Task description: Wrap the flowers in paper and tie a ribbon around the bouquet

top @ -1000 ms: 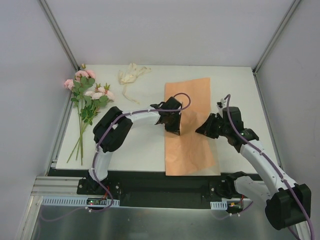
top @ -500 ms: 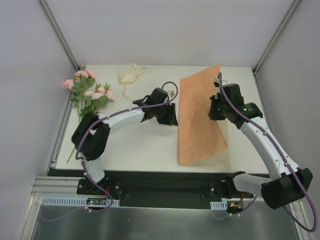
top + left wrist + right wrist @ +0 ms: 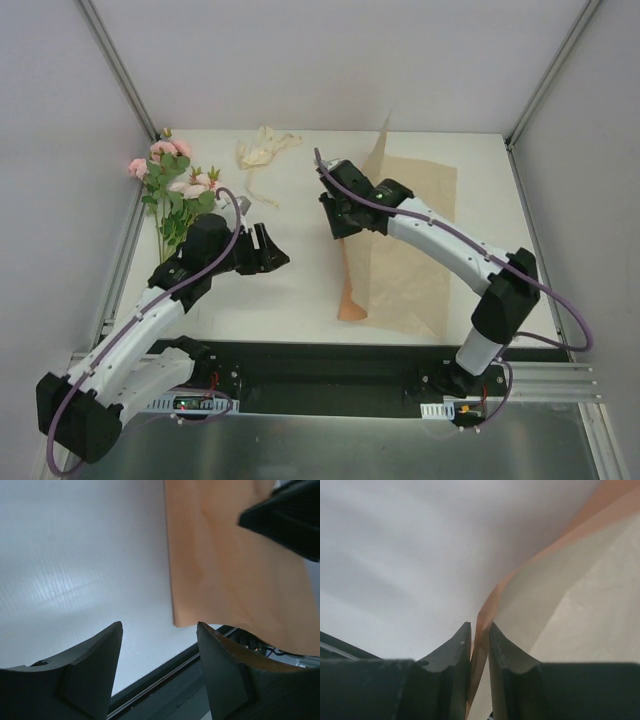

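The paper (image 3: pixel 420 260) lies on the right half of the table, folded over with its tan face up and a peach-orange edge along its left side. My right gripper (image 3: pixel 338 220) reaches over to that left edge and is shut on the paper (image 3: pixel 485 625), whose fold runs up between the narrow jaws. My left gripper (image 3: pixel 274 256) hangs open over bare table left of the sheet, holding nothing. In the left wrist view its jaws (image 3: pixel 159 627) frame the table's front edge, with the paper (image 3: pixel 225 570) beyond. The flowers (image 3: pixel 175 190) lie at the far left. The ribbon (image 3: pixel 262 150) is bunched at the back.
Grey walls close in the white table (image 3: pixel 300 290) on the left, back and right. A black rail (image 3: pixel 320 355) runs along its near edge. The right arm (image 3: pixel 450 245) stretches across the paper.
The right gripper carried the paper's edge up and leftward, turning the sheet tan face up. The left gripper let go of the paper, opened and drew back to the left.
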